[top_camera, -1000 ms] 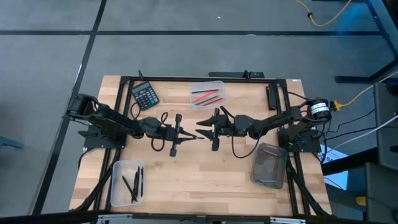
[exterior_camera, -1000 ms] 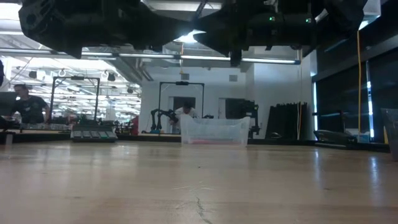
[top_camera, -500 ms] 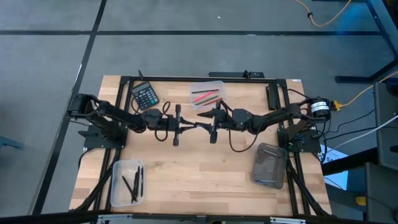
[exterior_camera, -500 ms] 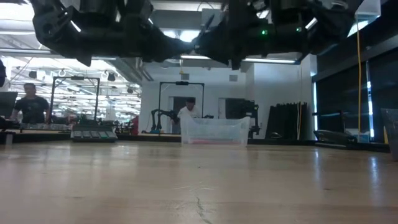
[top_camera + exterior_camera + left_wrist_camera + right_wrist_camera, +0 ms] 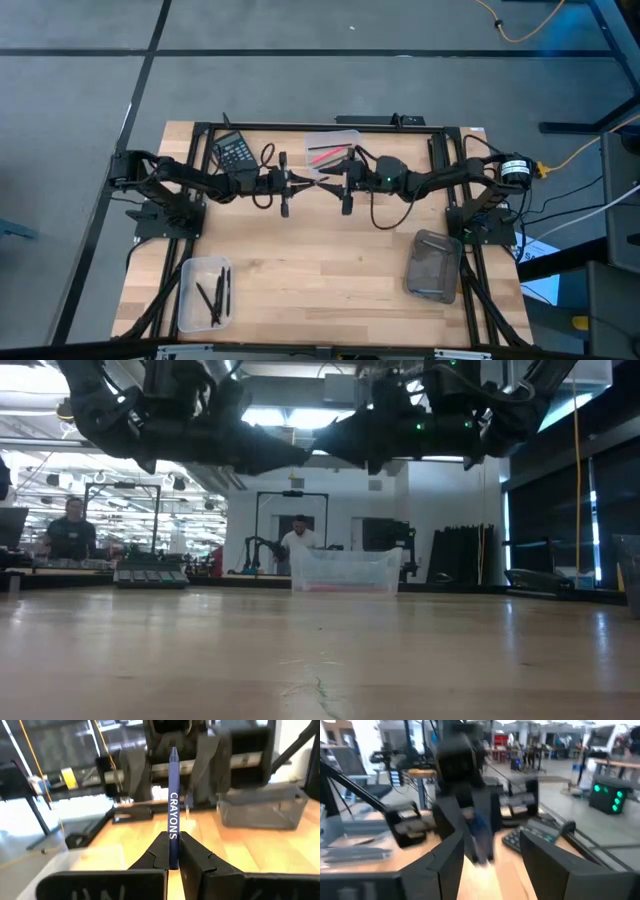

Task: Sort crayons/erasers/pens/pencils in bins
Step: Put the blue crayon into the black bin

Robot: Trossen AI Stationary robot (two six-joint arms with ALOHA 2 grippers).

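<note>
My left gripper is shut on a blue crayon marked CRAYONS, held high over the table's middle. My right gripper faces it from the right and is open. Its fingers stand on either side of the crayon's pointed end without touching it. A clear bin with red and pink crayons stands just beyond both grippers, at the far edge. Another clear bin at the near left holds black sticks. A smoky grey bin sits at the near right. My left gripper pinches the crayon's blunt end between its two fingers. The fingers come level from the table's left and lie along the crayon. The crayon sticks straight out ahead of them toward my right gripper, lifted well clear of the table.
A black calculator lies at the far left, close behind my left arm. A black frame runs along the table's far edge and sides. Bare wood spreads between the two near bins. People stand in the room beyond the table.
Both grippers have moved together toward the table's far edge, up to the clear bin with red crayons. They have stayed tip to tip, and the crayon has stayed level between them, clear of the table.
</note>
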